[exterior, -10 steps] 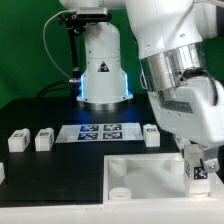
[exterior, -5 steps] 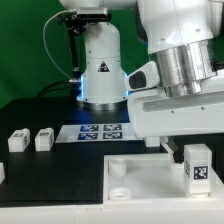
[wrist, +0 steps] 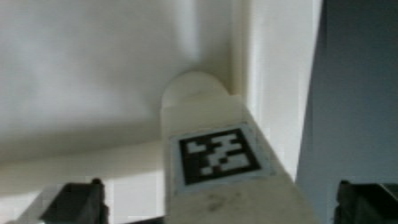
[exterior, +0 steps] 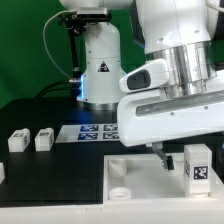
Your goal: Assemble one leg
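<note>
**Leg upright over the plate, fingers apart either side**

Leg status, read across the exterior view from its left to its right. Two spare legs (exterior: 28,141) sit on the dark table (exterior: 50,180) near that view's left edge, untouched. The marker board (exterior: 95,132) lies flat mid-table. The white plate (exterior: 140,180) occupies the foreground, two round sockets visible and empty. At the far right the leg (exterior: 198,166) stands upright on or just above the plate, tag facing the camera.

Progress, as judged: the leg is brought to the plate and stood on end, but I cannot tell whether it is seated in a socket. Seating or screwing it home appears to remain.

Gripper (wrist: 217,200) in the wrist view: the two dark fingertips (wrist: 71,203) sit wide apart, one at each side of the leg (wrist: 217,150), with visible gaps to it. Jaws spread, holding nothing. The leg lies centred between them, its tagged face toward the wrist camera, plate surface behind.

In the exterior view the hand hangs above the leg.
</note>
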Action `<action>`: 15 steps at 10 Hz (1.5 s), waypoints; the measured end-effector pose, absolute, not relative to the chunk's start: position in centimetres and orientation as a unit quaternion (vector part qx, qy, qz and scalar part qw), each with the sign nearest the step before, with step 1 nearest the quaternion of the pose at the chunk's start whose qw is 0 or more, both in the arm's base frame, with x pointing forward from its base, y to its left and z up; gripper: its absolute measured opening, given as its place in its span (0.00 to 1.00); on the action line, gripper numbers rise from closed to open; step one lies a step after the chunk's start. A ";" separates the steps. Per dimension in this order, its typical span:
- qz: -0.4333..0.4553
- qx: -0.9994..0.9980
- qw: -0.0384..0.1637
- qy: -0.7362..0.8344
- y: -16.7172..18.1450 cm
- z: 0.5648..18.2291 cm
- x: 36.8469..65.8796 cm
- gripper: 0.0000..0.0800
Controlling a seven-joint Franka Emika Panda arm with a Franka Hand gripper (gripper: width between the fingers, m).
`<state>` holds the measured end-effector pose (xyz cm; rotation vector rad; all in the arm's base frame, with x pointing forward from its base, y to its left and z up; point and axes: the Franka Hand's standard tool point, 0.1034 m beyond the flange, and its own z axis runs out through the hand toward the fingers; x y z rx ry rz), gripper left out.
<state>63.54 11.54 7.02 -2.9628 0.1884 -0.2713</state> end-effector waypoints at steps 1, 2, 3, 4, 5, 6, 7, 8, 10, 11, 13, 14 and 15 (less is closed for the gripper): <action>-0.091 -0.991 0.080 0.060 11.5 7.0 63.5 0.64; -0.089 -0.989 0.083 0.085 11.5 7.0 63.5 0.64; -0.085 -0.985 0.087 0.124 11.6 7.0 63.5 0.44; -0.083 -0.981 0.089 0.154 11.4 7.0 63.5 0.37; -0.077 -0.968 0.095 0.217 11.3 7.0 63.5 0.37; -0.071 -0.953 0.100 0.278 11.2 7.0 63.5 0.37; -0.069 -0.926 0.108 0.354 11.2 6.9 63.5 0.37; -0.054 -0.873 0.119 0.470 11.3 6.9 63.2 0.37; -0.023 -0.773 0.142 0.617 11.5 6.8 63.1 0.37; -0.008 -0.721 0.149 0.677 11.7 6.8 63.0 0.37; 0.006 -0.682 0.150 0.716 11.8 6.8 63.0 0.45; -0.001 -0.710 0.150 0.688 11.8 6.8 63.0 0.61; -0.001 -0.716 0.150 0.682 11.8 6.8 63.0 0.61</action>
